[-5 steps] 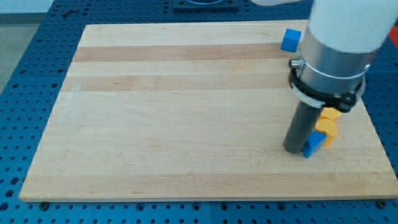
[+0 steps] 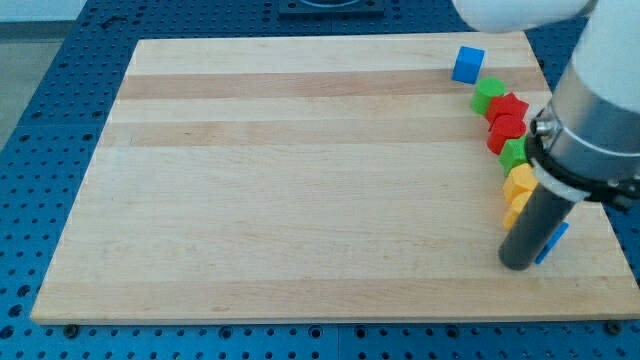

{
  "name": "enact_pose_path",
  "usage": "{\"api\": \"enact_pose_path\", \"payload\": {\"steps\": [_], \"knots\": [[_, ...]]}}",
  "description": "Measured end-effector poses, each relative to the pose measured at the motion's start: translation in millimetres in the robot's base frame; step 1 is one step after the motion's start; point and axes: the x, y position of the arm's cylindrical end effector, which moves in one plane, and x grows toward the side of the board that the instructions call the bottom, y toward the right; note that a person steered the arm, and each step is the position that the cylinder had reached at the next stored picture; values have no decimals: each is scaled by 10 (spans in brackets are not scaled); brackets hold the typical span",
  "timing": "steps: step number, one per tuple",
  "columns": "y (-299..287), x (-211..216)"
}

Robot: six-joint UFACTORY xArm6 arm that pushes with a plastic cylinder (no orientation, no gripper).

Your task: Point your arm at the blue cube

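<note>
The blue cube [image 2: 467,65] sits near the board's top right corner. My tip [image 2: 518,264] rests on the board near the bottom right, far below the cube. It touches a second blue block [image 2: 553,241], mostly hidden behind the rod. A curved row of blocks runs between the cube and my tip: a green block [image 2: 488,95], two red blocks [image 2: 508,107] [image 2: 505,131], another green block [image 2: 514,152], and two yellow blocks [image 2: 519,184] [image 2: 513,210].
The wooden board [image 2: 300,180] lies on a blue perforated table [image 2: 40,120]. The arm's white body [image 2: 600,90] hangs over the board's right edge.
My tip has moved right and slightly down, pushing the small blue block with it. The arm's body no longer covers the green and red blocks.
</note>
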Motion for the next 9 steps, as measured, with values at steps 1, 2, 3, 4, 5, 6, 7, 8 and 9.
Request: {"api": "enact_pose_path", "payload": {"steps": [1, 2, 3, 4, 5, 6, 7, 8, 9], "knots": [[-708, -59], [-1504, -516], [-2167, -1141], [-2361, -1799], [-2361, -2326], [-2212, -2939], [-1788, -3411], [-1422, -3625], [-1063, -3635]]}}
